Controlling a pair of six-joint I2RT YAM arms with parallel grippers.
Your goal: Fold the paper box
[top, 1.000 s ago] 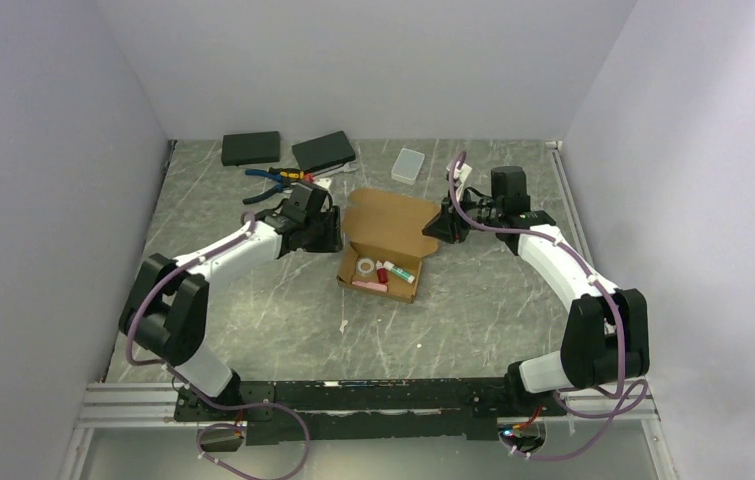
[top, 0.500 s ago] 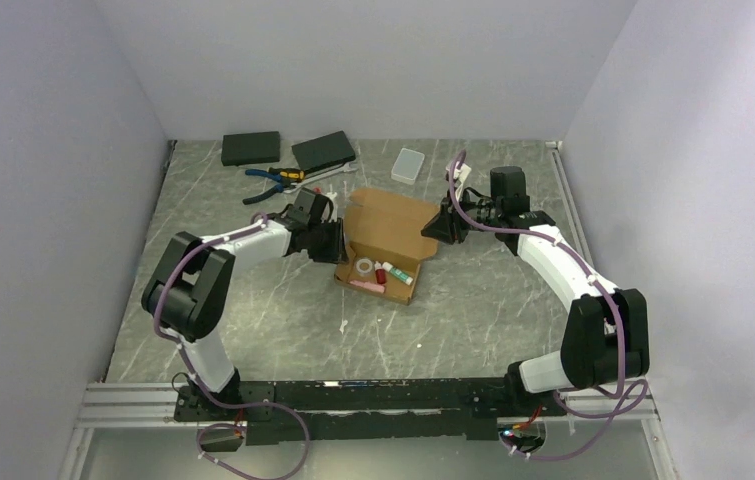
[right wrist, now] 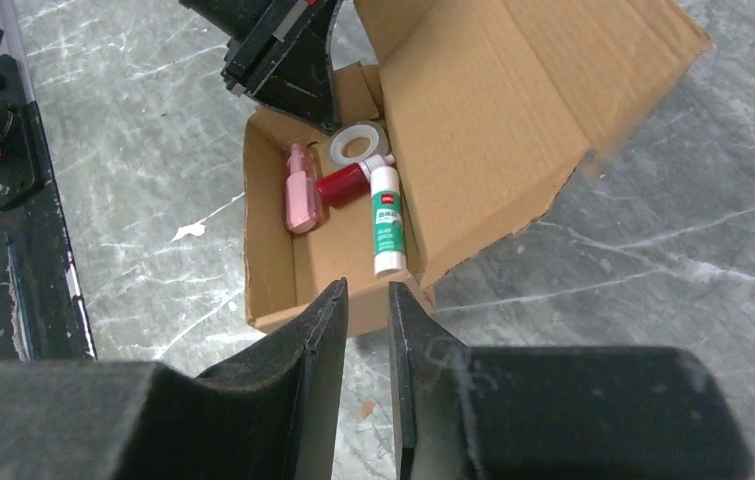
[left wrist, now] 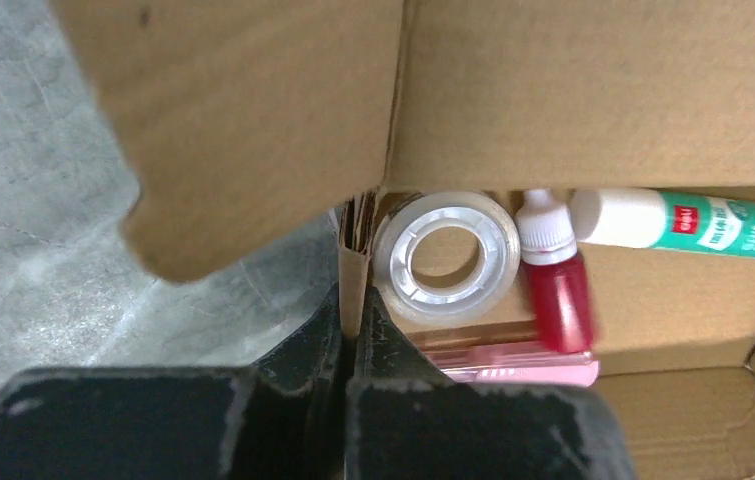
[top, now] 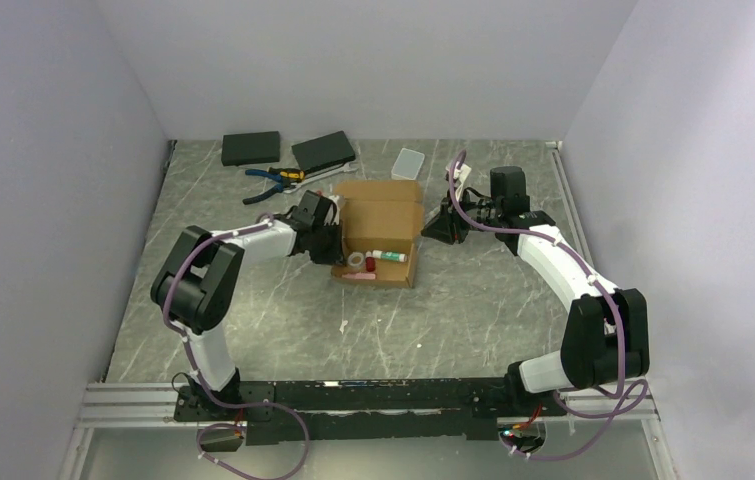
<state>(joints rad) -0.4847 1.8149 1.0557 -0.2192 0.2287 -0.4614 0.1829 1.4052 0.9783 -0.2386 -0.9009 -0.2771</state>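
Left hand pinches paper box wall; right hand ajar, seemingly empty; pliers behind.

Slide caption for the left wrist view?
Left gripper pinches the paper box wall beside tape roll, red bottle, glue stick.

box: plain brown
table: grey, white-veined
tape: clear
bottle: red, white cap
glue: white, green label
pliers: blue handles
flat boxes: black
case: translucent white
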